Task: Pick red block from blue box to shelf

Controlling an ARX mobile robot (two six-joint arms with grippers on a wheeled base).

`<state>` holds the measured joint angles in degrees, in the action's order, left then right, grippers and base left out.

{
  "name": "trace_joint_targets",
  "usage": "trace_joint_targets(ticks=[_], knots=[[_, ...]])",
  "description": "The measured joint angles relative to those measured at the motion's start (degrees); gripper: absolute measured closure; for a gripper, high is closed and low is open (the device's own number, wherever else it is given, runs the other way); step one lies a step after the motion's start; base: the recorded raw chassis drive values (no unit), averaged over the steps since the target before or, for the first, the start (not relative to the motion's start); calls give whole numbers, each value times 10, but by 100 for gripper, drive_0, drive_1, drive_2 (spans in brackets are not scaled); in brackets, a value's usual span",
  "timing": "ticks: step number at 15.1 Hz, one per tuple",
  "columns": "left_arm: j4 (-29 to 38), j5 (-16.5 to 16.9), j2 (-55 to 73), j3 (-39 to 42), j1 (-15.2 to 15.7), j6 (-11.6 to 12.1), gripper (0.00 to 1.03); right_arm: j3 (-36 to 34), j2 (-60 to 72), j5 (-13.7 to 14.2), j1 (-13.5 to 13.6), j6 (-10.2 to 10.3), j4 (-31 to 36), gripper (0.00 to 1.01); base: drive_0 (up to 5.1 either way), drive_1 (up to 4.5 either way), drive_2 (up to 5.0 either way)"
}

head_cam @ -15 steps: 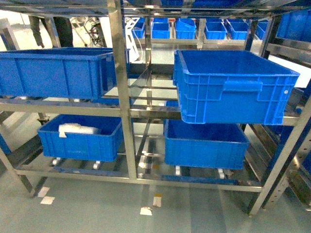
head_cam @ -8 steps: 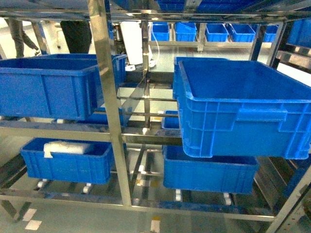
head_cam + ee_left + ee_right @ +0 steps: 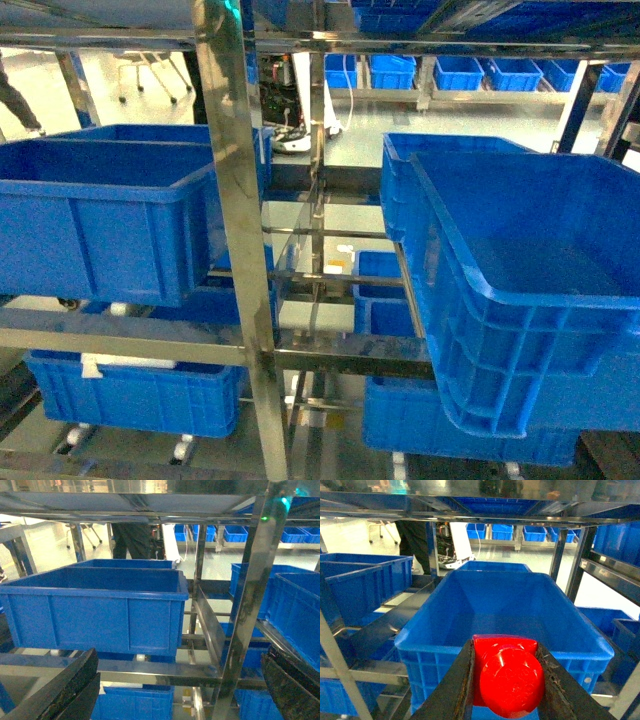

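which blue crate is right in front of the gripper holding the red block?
The right-hand middle-tier crate, directly behind the red block; the other crates sit off left or behind.

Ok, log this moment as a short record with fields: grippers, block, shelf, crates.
right gripper: shut on the red block, stud facing the camera
left gripper: open, nothing between the fingers
shelf: steel rack straight ahead, close
right crate: dark blue, directly beyond the held block, interior looks empty
left crate: dark blue, on the middle tier
blue box: in view
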<state>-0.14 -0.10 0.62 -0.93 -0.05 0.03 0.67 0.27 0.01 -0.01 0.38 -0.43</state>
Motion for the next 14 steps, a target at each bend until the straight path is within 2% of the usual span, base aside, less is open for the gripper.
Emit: trace_joint_targets(ticks=[3,14], knots=[[-3,0,0,0,0,0,5,0,0,0,0,0,-1,76,311,166,-499],[-1,1,0,0,0,0,5,0,0,1,0,0,2,76,0,0,0]])
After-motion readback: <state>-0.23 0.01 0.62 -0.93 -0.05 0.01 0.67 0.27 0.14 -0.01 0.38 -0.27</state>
